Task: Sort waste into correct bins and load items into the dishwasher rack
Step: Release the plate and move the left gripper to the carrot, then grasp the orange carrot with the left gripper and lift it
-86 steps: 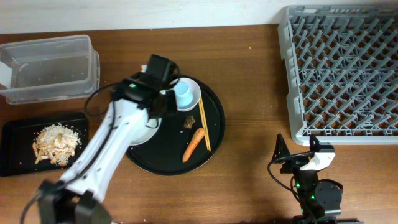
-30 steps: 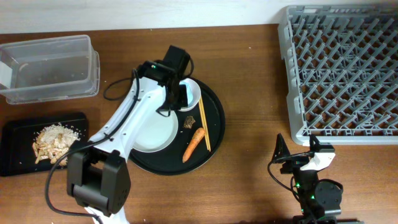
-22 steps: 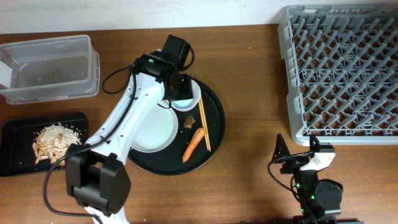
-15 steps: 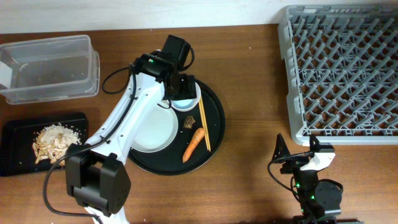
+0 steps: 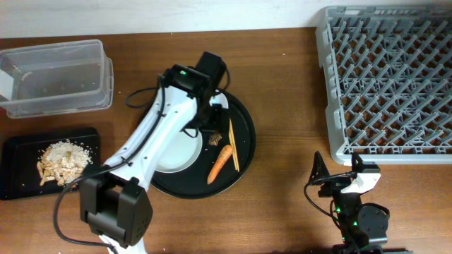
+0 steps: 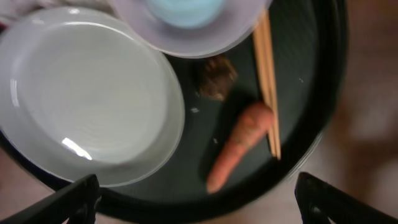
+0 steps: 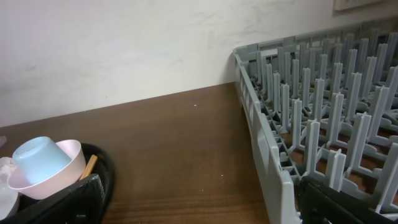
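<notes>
On the round black tray [image 5: 244, 152] lie a white plate [image 5: 169, 152], an orange carrot [image 5: 220, 164], wooden chopsticks [image 5: 232, 144] and a brown scrap [image 5: 214, 139]. My left gripper [image 5: 212, 121] hangs open over the tray and hides most of the white bowl [image 5: 223, 103]. In the left wrist view, the plate [image 6: 87, 99], the bowl [image 6: 186, 31] with the light blue cup [image 6: 183, 7] inside, the carrot [image 6: 242, 143] and the chopsticks [image 6: 267, 93] lie below the open, empty gripper [image 6: 199, 205]. My right gripper [image 7: 199, 211] rests open near the table's front, empty.
The grey dishwasher rack [image 5: 388, 81] fills the back right; its wall [image 7: 267, 143] stands close by my right gripper. The clear tub [image 5: 56, 77] sits at the back left. In front of it, the black rectangular tray [image 5: 18, 166] holds rice-like crumbs [image 5: 63, 161].
My left gripper was shut above the cup in the bowl; it opened and moved a little right and forward over the tray. The cup stays in the bowl. The right arm is still.
</notes>
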{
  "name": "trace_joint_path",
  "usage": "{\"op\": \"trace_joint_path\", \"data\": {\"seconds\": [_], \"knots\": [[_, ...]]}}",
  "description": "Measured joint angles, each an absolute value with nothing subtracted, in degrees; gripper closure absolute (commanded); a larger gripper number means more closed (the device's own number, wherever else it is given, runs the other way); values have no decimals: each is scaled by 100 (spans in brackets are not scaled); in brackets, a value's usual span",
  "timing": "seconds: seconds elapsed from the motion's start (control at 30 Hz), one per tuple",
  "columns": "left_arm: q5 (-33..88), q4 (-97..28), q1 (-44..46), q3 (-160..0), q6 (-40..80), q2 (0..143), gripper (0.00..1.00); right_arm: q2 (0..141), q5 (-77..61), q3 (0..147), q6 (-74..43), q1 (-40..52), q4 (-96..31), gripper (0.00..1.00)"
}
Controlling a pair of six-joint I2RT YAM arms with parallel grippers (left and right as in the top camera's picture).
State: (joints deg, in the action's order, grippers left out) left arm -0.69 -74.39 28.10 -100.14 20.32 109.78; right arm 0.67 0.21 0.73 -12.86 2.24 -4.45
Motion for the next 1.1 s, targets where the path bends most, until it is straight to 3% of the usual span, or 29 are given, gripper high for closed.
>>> {"op": "trace_joint_path", "data": {"seconds": [0.13, 0.23, 0.53, 1.1], "knots": [[-23, -7402, 3175, -9865, 1896, 10978, 2, 67, 19, 73, -1282, 224, -447, 2], [-82, -7201, 3448, -9507, 1835, 10978, 18, 69, 21, 73, -1282, 224, -445, 2], [-198, -6309, 3514, -8652, 1769, 10978, 32, 67, 21, 73, -1284, 224, -447, 2], [-217, -4600, 3804, -7098, 1752, 10978, 34, 67, 19, 73, -1284, 224, -445, 2]]}}
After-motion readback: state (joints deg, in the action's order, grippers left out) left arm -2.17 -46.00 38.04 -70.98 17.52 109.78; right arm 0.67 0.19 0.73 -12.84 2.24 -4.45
